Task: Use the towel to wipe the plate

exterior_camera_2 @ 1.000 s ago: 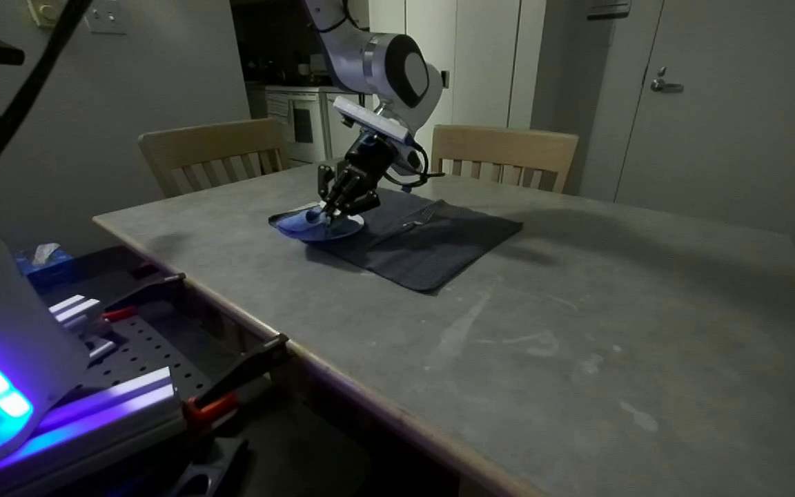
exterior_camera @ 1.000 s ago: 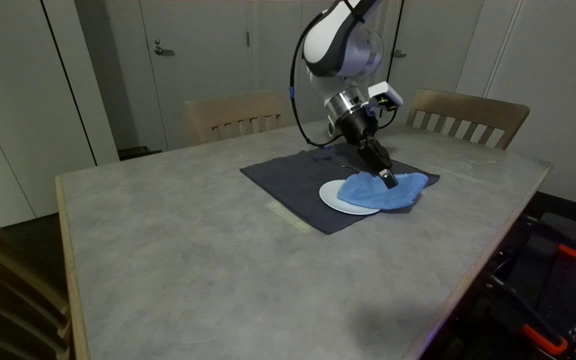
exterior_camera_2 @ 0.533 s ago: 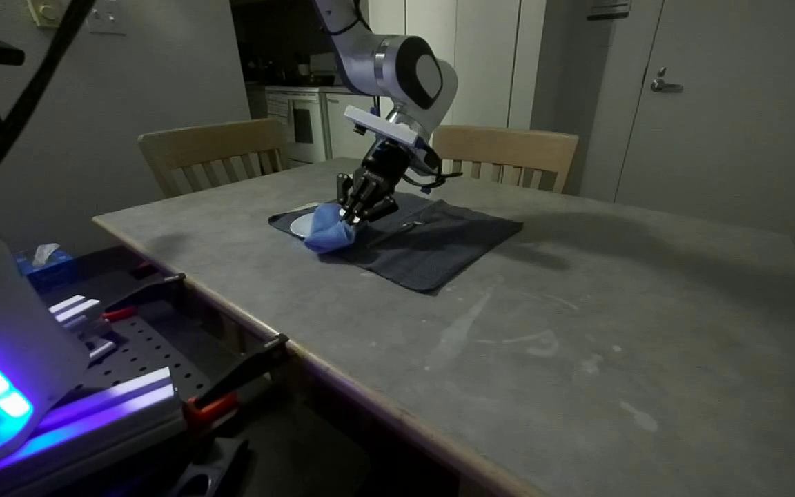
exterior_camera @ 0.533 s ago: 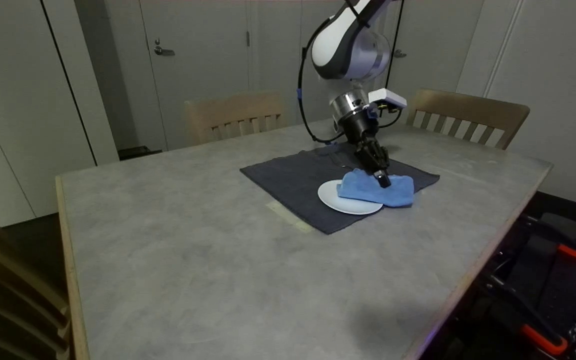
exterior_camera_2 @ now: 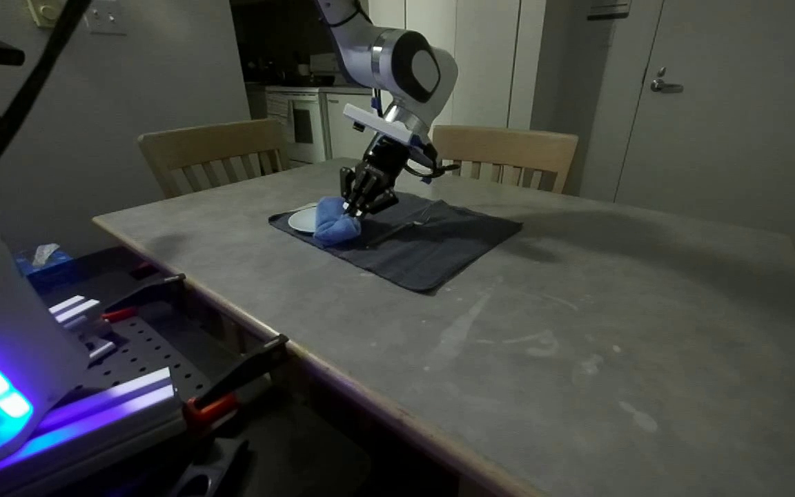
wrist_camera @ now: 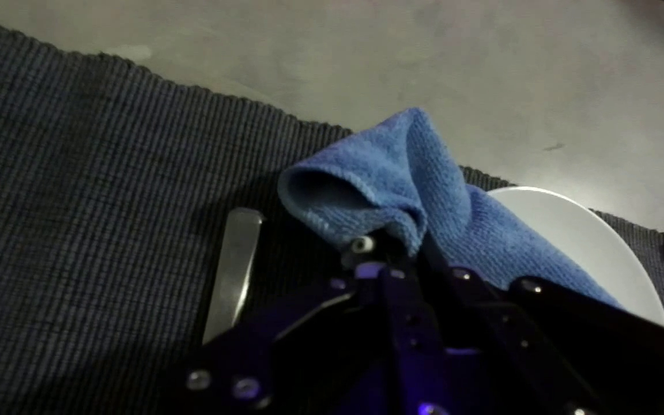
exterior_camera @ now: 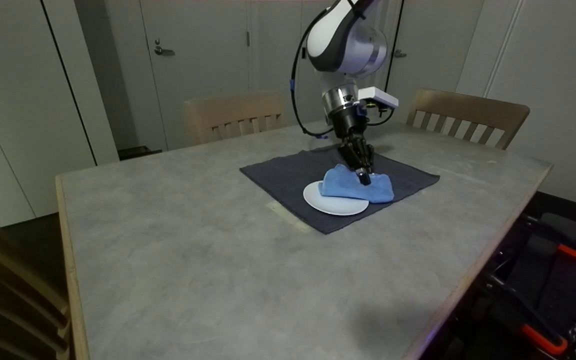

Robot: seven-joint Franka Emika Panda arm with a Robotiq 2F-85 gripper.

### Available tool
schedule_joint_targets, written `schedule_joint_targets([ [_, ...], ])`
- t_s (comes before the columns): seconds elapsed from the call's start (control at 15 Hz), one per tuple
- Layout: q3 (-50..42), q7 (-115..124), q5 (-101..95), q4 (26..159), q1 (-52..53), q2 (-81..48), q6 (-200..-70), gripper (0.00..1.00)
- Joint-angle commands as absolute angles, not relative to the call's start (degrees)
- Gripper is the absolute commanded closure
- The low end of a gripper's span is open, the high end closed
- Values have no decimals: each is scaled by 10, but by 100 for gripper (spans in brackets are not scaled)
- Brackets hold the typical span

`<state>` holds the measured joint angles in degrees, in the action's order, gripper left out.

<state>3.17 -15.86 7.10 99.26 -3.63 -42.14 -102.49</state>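
Note:
The light-blue towel point(exterior_camera: 340, 186) lies folded over part of the round white plate point(exterior_camera: 335, 206), and one end hangs past the rim over the dark placemat point(exterior_camera: 288, 175). My gripper point(exterior_camera: 364, 178) points down and is shut on the towel. In an exterior view the gripper point(exterior_camera_2: 352, 210) is at the towel's point(exterior_camera_2: 333, 224) side, with the plate point(exterior_camera_2: 303, 220) showing beyond it. In the wrist view the fingertips point(wrist_camera: 398, 248) pinch the towel point(wrist_camera: 441, 190), which makes a loop above them. The plate point(wrist_camera: 580, 236) shows at the right, partly covered by the towel and a finger.
A metal utensil handle point(wrist_camera: 233, 271) lies on the placemat beside the gripper; a fork point(exterior_camera_2: 421, 215) also shows there in an exterior view. Wooden chairs point(exterior_camera: 468, 112) stand at the table's point(exterior_camera: 208, 250) far edges. Clamps point(exterior_camera_2: 239, 373) sit along the table edge near the robot base.
The gripper, still holding the towel, has moved a short way. The plate has slid a little over the placemat with the towel in the last half second.

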Motion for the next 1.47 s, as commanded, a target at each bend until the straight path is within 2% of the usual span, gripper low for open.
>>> schedule_joint_targets([
  [0.0,39,-140,82,1015,-34,-390,-1040,98],
  [0.4,35,-85,39,1032,7,-342,-1013,98],
  [1.13,72,-118,124,1014,-3,-388,-1075,98],
  [1.4,72,-126,146,1005,-1,-399,-1050,98],
])
